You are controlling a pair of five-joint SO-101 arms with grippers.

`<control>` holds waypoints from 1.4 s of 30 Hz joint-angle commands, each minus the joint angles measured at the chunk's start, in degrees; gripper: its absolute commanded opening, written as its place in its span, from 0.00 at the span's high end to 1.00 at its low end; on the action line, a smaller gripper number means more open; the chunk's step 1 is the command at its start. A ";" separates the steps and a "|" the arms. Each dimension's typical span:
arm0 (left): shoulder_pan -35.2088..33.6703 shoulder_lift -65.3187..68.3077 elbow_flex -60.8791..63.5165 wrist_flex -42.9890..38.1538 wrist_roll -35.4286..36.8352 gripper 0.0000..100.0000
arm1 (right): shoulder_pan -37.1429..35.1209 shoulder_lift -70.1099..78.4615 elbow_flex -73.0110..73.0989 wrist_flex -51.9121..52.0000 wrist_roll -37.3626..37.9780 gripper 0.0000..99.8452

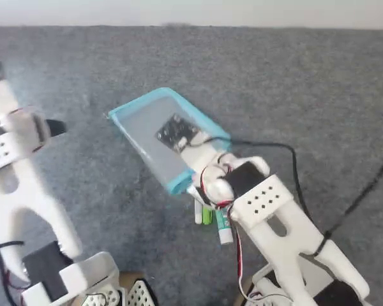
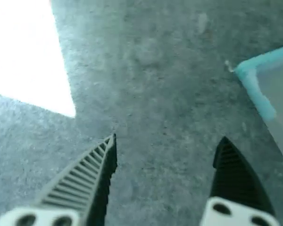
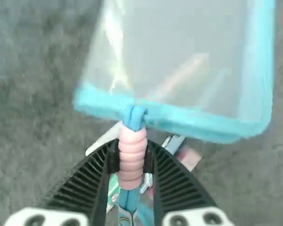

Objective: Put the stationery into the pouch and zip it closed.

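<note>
At the near end of the pouch (image 1: 154, 131) on the grey desk (image 1: 293, 83), the right claw (image 3: 130, 147) pinches the pink zip pull (image 3: 130, 162), the left claw (image 2: 169, 139) hangs wide open and empty, yet stationery (image 1: 222, 228) lies just outside, so packing looks unfinished.

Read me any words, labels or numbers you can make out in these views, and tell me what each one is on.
No text can be read in any view.
Dark patch on or in the pouch: blurred, no letters to make out.
Label on the stick lying by the pouch: print too small and blurred to read.
</note>
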 commanded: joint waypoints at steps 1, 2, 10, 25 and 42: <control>8.00 -3.87 -8.04 8.18 -4.66 0.68 | 0.92 -2.77 -11.08 2.68 0.88 0.99; 9.76 -4.75 -8.13 9.14 -5.71 0.67 | 0.92 -2.42 -12.75 3.12 0.88 0.99; 17.58 -23.47 -3.38 11.34 -8.53 0.64 | 1.19 9.98 -25.93 5.23 3.43 0.99; 25.32 -60.75 32.22 -2.73 4.22 0.62 | -3.21 16.04 -49.14 16.22 0.70 0.99; 28.04 -62.24 41.80 -8.62 7.03 0.62 | -6.46 13.49 -44.40 16.04 -2.11 0.99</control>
